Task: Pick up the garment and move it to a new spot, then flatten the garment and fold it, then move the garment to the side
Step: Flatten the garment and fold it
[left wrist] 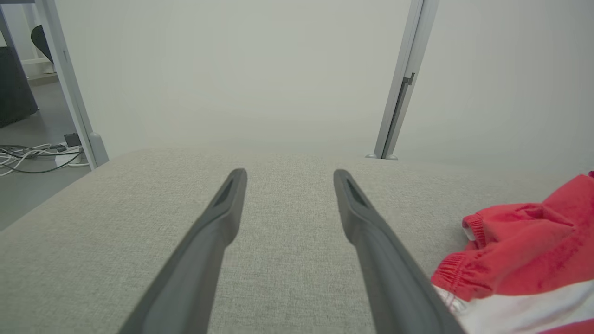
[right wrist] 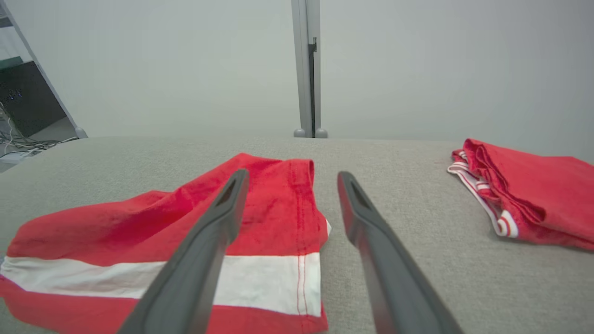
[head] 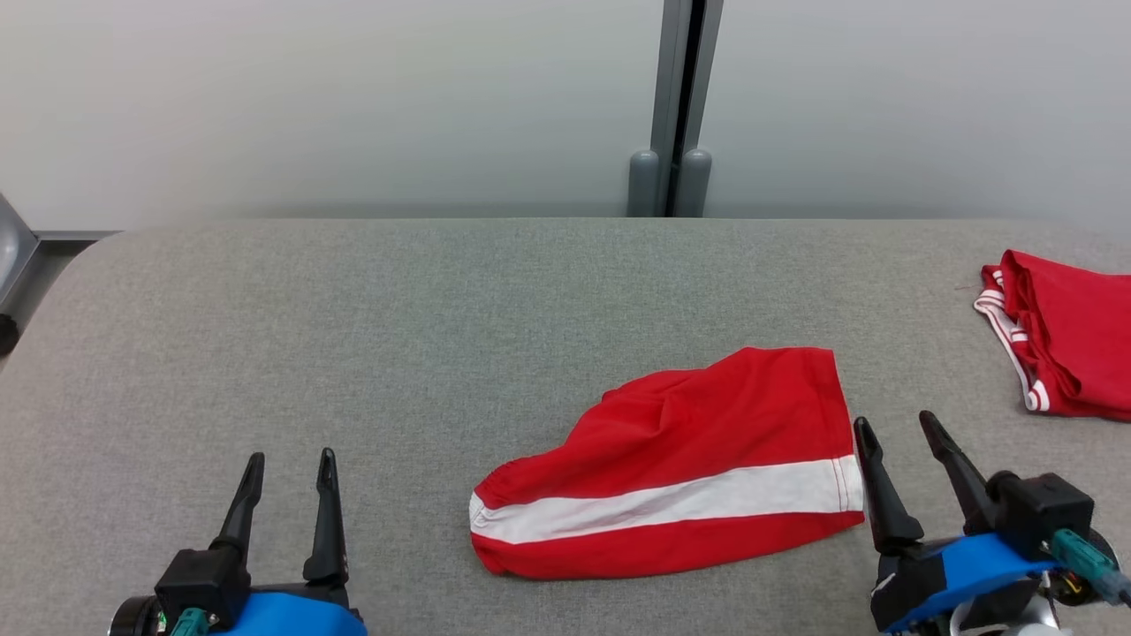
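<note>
A red garment with a broad white stripe [head: 680,468] lies folded on the grey table, right of centre near the front edge; its elastic waistband end points left. It shows in the left wrist view at the lower right [left wrist: 519,260] and in the right wrist view at the left [right wrist: 195,232]. My right gripper [head: 897,428] stands open just right of the garment's hem, not touching it, with nothing between its fingers [right wrist: 292,178]. My left gripper [head: 292,464] is open over bare table, well left of the garment [left wrist: 287,178].
A second red garment with white trim [head: 1065,331] lies folded at the table's far right edge [right wrist: 524,195]. The grey fabric table [head: 398,336] spreads bare to the left and back. A wall with a metal post [head: 676,106] stands behind. Cables [left wrist: 28,155] lie on the floor.
</note>
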Robot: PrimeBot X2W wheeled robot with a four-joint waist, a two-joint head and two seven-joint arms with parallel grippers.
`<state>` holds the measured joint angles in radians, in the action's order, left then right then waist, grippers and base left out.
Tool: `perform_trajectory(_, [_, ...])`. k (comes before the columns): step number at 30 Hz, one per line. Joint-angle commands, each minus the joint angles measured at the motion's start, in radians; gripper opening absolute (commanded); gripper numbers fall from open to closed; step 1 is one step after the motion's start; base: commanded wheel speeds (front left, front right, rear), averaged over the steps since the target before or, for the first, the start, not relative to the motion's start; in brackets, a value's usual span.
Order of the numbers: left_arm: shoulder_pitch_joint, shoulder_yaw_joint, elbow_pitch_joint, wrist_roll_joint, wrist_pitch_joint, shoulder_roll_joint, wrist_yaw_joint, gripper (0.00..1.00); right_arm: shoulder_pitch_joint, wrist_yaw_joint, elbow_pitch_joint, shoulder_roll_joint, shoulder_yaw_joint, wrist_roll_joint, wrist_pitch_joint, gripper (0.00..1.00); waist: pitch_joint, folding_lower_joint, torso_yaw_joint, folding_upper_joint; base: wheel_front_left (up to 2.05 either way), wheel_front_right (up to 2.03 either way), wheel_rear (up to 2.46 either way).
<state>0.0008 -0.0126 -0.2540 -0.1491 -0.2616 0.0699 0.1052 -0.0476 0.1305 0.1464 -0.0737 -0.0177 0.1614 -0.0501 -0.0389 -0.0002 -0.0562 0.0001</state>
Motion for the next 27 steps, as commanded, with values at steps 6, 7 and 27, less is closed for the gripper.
perform_trajectory(6, [0.031, 0.006, -0.019, 0.001, -0.004, 0.001, -0.005, 1.00, 0.070, 0.001, -0.049, 0.022, -0.031, -0.036, -0.098, 1.00, 0.039, 0.0002, 0.019, -0.0001, 0.00, 0.00, 0.00])
perform_trajectory(7, [0.034, 0.005, -0.021, 0.002, -0.004, 0.000, -0.005, 1.00, 0.077, 0.001, -0.052, 0.022, -0.033, -0.039, -0.100, 1.00, 0.043, 0.0002, 0.020, -0.0001, 0.00, 0.00, 0.00])
perform_trajectory(27, [0.030, -0.022, -0.056, 0.009, -0.004, 0.011, 0.005, 1.00, 0.093, 0.001, -0.038, 0.023, -0.050, 0.008, -0.081, 1.00, 0.064, 0.0002, 0.025, -0.0001, 0.00, 0.00, 0.00])
